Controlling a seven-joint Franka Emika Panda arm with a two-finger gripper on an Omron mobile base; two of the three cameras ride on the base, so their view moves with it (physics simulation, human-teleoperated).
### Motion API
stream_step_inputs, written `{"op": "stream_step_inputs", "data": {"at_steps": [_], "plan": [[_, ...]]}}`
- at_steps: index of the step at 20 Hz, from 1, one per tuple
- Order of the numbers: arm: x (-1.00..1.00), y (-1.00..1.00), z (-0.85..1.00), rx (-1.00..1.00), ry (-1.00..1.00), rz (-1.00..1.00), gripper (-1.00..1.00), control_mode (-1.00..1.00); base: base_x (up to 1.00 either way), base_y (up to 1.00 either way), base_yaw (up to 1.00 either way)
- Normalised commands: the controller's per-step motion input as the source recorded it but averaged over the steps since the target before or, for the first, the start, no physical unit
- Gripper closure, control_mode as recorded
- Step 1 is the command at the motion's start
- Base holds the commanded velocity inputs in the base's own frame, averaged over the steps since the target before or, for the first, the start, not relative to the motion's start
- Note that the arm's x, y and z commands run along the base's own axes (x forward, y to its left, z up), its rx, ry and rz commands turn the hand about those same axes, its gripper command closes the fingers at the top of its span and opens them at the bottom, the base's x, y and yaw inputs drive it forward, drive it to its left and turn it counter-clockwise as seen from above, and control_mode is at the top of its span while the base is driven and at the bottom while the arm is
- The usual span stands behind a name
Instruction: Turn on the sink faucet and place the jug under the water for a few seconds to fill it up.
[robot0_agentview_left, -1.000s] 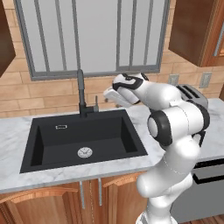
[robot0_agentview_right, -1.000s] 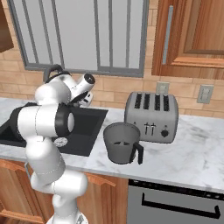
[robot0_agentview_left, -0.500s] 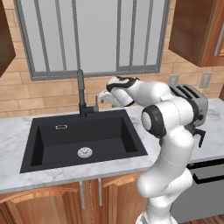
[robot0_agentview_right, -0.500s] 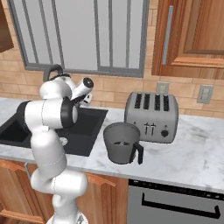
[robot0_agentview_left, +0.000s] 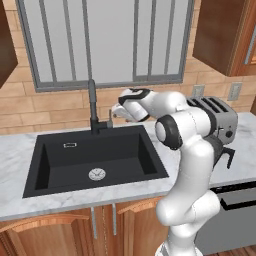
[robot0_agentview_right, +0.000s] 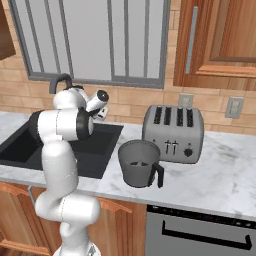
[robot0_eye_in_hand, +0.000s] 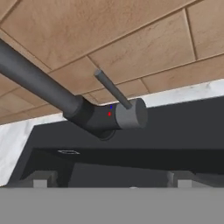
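Observation:
The sink faucet (robot0_agentview_left: 92, 106) stands dark and slim behind the black sink (robot0_agentview_left: 55, 167), with its small lever (robot0_agentview_left: 110, 116) at its right side. No water runs from it. My gripper (robot0_agentview_left: 116, 112) hovers open just right of that lever. In the hand view the faucet base (robot0_eye_in_hand: 93, 118) and the lever (robot0_eye_in_hand: 113, 89) lie straight ahead, a short way beyond my open gripper (robot0_eye_in_hand: 111, 180). The jug (robot0_agentview_right: 139, 162) stands upright on the counter in front of the toaster, well to the right of the gripper (robot0_agentview_right: 102, 113).
A silver four-slot toaster (robot0_agentview_right: 172, 131) sits on the white marble counter (robot0_agentview_right: 215, 175) right of the sink (robot0_agentview_right: 100, 142). Brick wall and a window rise close behind the faucet. An oven front (robot0_agentview_right: 200, 232) lies below the counter at the right.
The hand has moved a little to the left, closer to the faucet's lever. Its jaws have stayed wide apart. The jug has not moved.

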Motion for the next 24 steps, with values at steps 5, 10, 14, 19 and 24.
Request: {"op": "stream_step_inputs", "data": {"at_steps": [5, 10, 14, 19, 24], "plan": [[0.28, 0.10, -0.01, 0.00, 0.00, -0.02, -1.00, -1.00, 0.00, 0.00, 0.00], [0.27, 0.19, -0.04, -0.01, 0.00, -0.04, -1.00, -1.00, 0.00, 0.00, 0.00], [0.31, 0.14, -0.09, -0.02, 0.00, -0.04, -1.00, -1.00, 0.00, 0.00, 0.00], [0.28, 0.05, -0.14, -0.04, 0.00, -0.03, -1.00, -1.00, 0.00, 0.00, 0.00], [0.22, 0.01, -0.16, -0.06, 0.00, -0.01, -1.00, -1.00, 0.00, 0.00, 0.00]]}}
